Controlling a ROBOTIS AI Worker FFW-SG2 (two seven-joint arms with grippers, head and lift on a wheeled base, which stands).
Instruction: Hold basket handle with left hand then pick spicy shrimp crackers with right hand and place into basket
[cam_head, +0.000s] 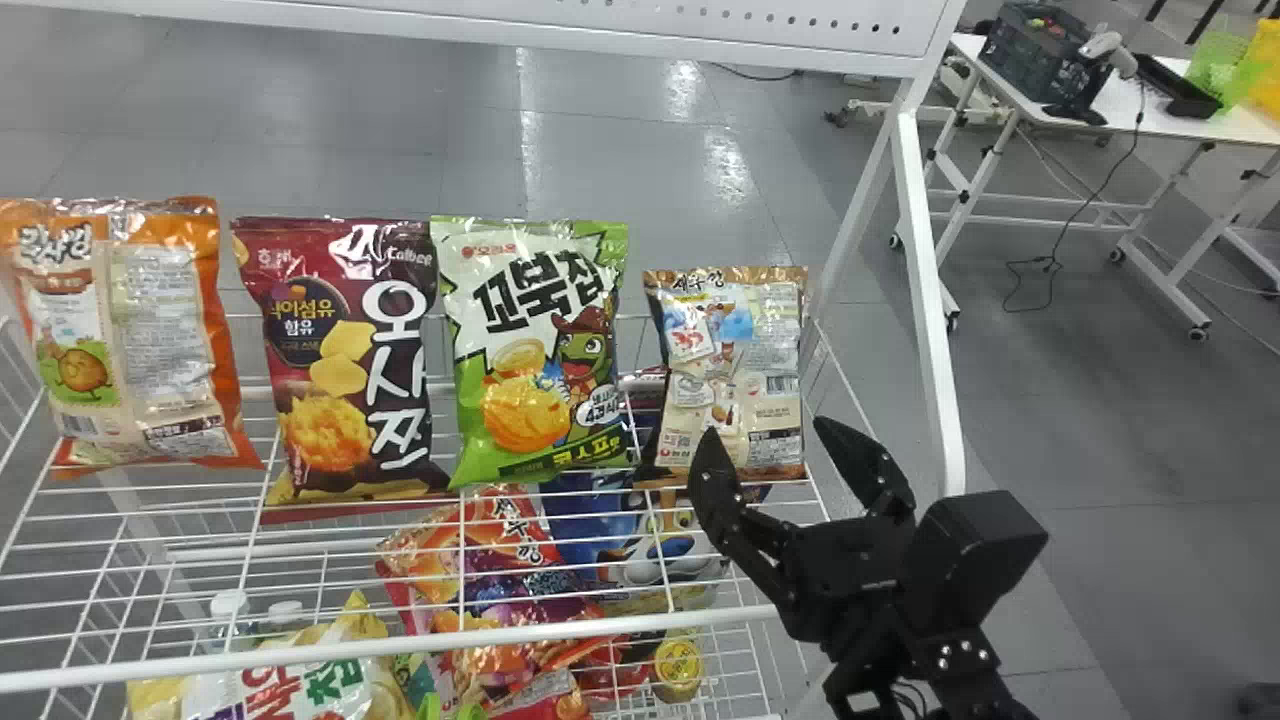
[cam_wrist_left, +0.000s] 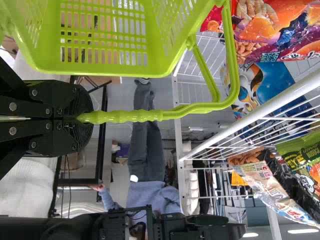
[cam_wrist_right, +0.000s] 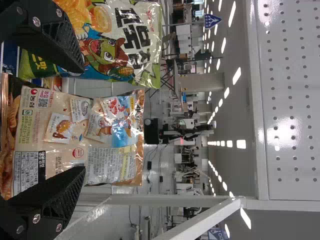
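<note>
My right gripper (cam_head: 768, 432) is open at the front of the spicy shrimp crackers (cam_head: 728, 370), a beige bag with brown edges standing at the right end of the upper rack. In the right wrist view, one finger of the gripper (cam_wrist_right: 82, 119) is beside each side of the crackers (cam_wrist_right: 75, 137), and nothing is clamped between them. My left gripper (cam_wrist_left: 84, 118) is shut on the ribbed handle (cam_wrist_left: 135, 116) of the lime-green basket (cam_wrist_left: 150, 67).
Left of the crackers stand a green bag (cam_head: 540, 350), a maroon bag (cam_head: 345, 370) and an orange-edged bag (cam_head: 135, 330). More snacks lie on the lower level. A white frame post (cam_head: 930, 300) rises right of the crackers.
</note>
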